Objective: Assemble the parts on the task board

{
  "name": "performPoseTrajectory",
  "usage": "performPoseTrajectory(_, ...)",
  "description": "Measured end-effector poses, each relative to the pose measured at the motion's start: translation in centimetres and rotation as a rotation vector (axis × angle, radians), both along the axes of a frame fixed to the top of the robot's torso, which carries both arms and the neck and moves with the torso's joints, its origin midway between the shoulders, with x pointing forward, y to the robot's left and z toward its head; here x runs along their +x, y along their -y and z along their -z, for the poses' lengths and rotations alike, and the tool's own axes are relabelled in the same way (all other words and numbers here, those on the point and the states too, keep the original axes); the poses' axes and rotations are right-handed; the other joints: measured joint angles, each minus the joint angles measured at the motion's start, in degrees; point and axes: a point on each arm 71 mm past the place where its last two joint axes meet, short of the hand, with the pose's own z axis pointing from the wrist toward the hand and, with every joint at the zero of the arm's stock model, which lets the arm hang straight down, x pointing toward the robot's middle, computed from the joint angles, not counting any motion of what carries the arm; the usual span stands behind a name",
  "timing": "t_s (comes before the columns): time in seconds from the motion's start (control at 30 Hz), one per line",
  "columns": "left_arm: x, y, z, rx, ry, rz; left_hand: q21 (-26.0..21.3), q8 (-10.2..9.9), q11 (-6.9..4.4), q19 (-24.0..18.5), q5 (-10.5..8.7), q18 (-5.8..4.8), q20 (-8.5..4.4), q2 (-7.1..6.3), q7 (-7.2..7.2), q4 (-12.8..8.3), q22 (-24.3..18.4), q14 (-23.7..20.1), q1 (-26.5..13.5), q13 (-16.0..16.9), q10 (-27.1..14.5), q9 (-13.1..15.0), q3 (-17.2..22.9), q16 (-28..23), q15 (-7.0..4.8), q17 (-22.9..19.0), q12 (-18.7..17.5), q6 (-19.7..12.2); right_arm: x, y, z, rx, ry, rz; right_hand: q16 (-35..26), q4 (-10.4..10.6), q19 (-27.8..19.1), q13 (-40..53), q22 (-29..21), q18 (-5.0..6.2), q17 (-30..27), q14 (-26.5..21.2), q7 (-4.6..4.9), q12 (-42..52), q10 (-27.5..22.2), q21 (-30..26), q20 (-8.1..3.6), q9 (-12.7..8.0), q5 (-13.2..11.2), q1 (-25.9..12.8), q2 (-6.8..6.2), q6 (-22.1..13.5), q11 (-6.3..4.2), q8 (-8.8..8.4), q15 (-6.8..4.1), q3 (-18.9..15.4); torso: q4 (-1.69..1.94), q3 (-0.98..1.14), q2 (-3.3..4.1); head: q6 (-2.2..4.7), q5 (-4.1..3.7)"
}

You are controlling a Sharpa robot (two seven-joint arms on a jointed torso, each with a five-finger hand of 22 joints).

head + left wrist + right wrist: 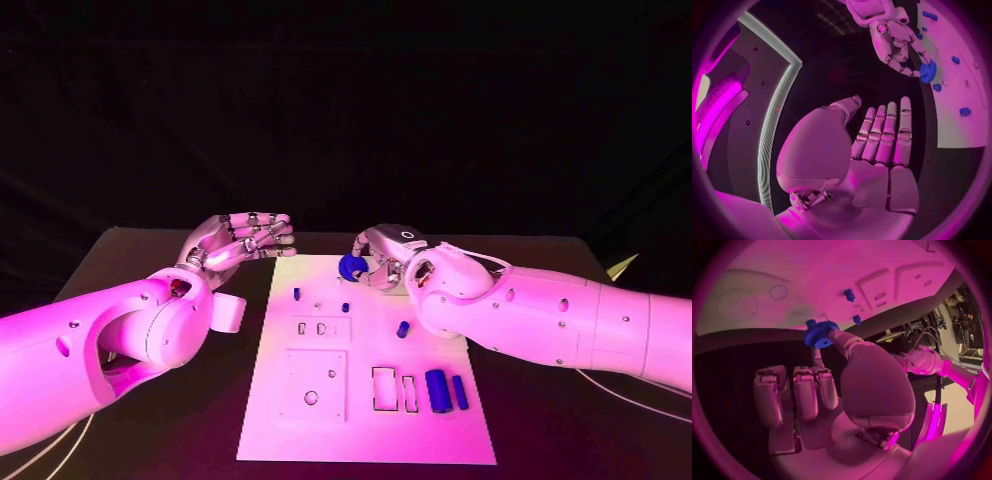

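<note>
The robot's right hand (384, 256) pinches a blue gear (349, 267) between thumb and finger at the far edge of the white task board (433, 420), which lies on the black tabletop (130, 260). The left hand (242, 240) hovers just off the board's far left corner, holding nothing, fingers apart and lightly curled. Small blue pegs (402, 328) stand mid-board; blue bars (438, 391) lie near its right side.
</note>
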Motion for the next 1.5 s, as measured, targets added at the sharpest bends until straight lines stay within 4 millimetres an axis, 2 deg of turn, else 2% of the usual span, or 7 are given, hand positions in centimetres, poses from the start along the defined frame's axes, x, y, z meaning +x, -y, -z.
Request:
performPoseTrajectory(0.4, 0.0, 0.2, 0.0, -0.001, -0.001, 0.005, 0.00, 0.00, 0.00, 0.00, 0.00, 0.00, 0.00, 0.00, 0.00, 0.00, 0.00, -0.21, 0.00, 0.00, 0.00, 0.00, 0.00, -0.34, -0.21, -0.01, 0.00, 0.00, -0.1, -2.7, 1.9, -0.028, 0.001, -0.005, -0.01, -0.15, 0.00, 0.05, -0.01, 0.00, 0.00, 0.00, -0.22, 0.00, 0.00, 0.00, 0.00, -0.15, -0.12, -0.33, -0.34, 0.62, 0.00, -0.48, 0.00, 0.15, -0.01, -0.06, 0.09, -0.41, 0.32)
performPoseTrajectory(0.8, 0.0, 0.2, 0.0, -0.001, -0.001, 0.005, 0.00, 0.00, 0.00, 0.00, 0.00, 0.00, 0.00, 0.00, 0.00, 0.00, 0.00, -0.20, 0.00, 0.00, 0.00, 0.00, 0.00, -0.34, -0.21, 0.05, 0.00, 0.00, 0.5, -3.2, 2.6, -0.045, 0.002, 0.016, -0.01, 0.00, 0.00, 0.04, -0.02, 0.00, -0.01, 0.00, -0.26, 0.00, 0.00, 0.00, 0.00, -0.15, -0.25, -0.33, -0.35, 0.66, 0.00, -0.82, 0.01, 0.30, -0.11, 0.07, 0.06, -0.71, 0.62)
performPoseTrajectory(1.07, 0.0, 0.2, 0.0, -0.001, -0.002, 0.005, 0.00, 0.00, 0.00, 0.00, 0.00, 0.00, 0.00, 0.00, 0.00, 0.00, 0.00, -0.20, 0.00, 0.00, 0.00, 0.00, 0.00, -0.34, -0.21, 0.04, 0.00, 0.00, 0.8, -3.3, 2.8, -0.053, 0.000, 0.024, -0.01, 0.00, 0.00, 0.03, -0.02, 0.00, -0.01, 0.00, -0.77, 0.00, 0.00, 0.00, 0.00, -0.33, -0.81, -1.01, -1.02, 1.17, 0.00, -1.10, 0.01, 0.30, -0.22, 0.14, 0.05, -0.71, 0.64)
performPoseTrajectory(1.2, 0.0, 0.2, 0.0, -0.001, -0.003, 0.005, 0.00, 0.00, 0.00, 0.00, 0.00, 0.00, 0.00, 0.00, 0.00, -0.32, 0.00, -0.20, 0.00, 0.00, 0.00, 0.00, 0.00, -0.34, -0.21, 0.04, 0.00, 0.00, 0.9, -3.3, 2.9, -0.056, -0.001, 0.025, -0.01, 0.19, 0.00, 0.03, -0.02, 0.00, -0.01, 0.00, -0.03, 0.00, 0.00, 0.00, 0.00, -0.63, -2.93, -2.11, -1.74, -0.02, 0.00, -2.38, 0.01, 0.27, -0.22, 0.14, 0.05, -0.66, 0.65)
performPoseTrajectory(1.27, 0.0, 0.2, 0.0, -0.001, -0.003, 0.005, 0.00, 0.00, 0.00, 0.00, 0.00, 0.00, 0.00, 0.00, 0.00, -0.32, 0.00, -0.20, 0.00, 0.00, 0.00, 0.00, 0.00, -0.34, -0.21, 0.04, 0.00, 0.00, 0.9, -3.3, 2.9, -0.057, -0.002, 0.026, -0.01, 0.69, 0.00, 0.03, -0.02, 0.01, -0.01, -0.23, 0.36, 0.00, -0.01, 0.00, 0.00, -1.25, -5.11, -3.11, -2.45, -1.68, 0.00, -3.97, 0.24, -0.82, -0.22, 0.13, 0.05, -0.64, 0.62)
performPoseTrajectory(1.37, 0.0, 0.2, 0.0, -0.001, -0.003, 0.006, 0.00, 0.00, 0.00, 0.00, 0.00, 0.00, 0.00, 0.00, 0.00, -0.32, 0.00, -0.20, 0.00, 0.00, 0.00, 0.00, 0.00, -0.34, -0.21, 0.04, 0.00, 0.00, 0.9, -3.4, 2.9, -0.058, -0.005, 0.026, -0.01, 1.42, -0.01, 0.02, -0.02, 0.00, -0.01, -0.21, 0.72, 0.00, 0.06, 0.00, 0.47, -1.71, -5.54, -3.67, -2.87, -3.46, 0.48, -5.89, 0.66, -4.39, -0.19, 0.13, 0.04, -0.64, 0.55)
performPoseTrajectory(1.5, 0.0, 0.2, 0.0, -0.001, -0.004, 0.006, 0.00, 0.00, 0.00, 0.00, 0.00, 0.00, 0.00, 0.00, 0.00, -0.32, 0.00, -0.20, 0.00, 0.00, 0.00, 0.00, 0.00, -0.34, -0.21, 0.04, 0.00, 0.00, 0.9, -3.5, 3.0, -0.059, -0.010, 0.023, 0.21, 3.48, -0.01, 0.02, -0.03, 0.00, -0.01, -0.11, 0.90, 0.00, -0.08, 0.00, 0.64, -1.79, -5.77, -3.16, -1.65, -3.79, 0.75, -7.22, 0.95, -10.97, -0.14, 0.13, 0.02, -0.64, 0.53)
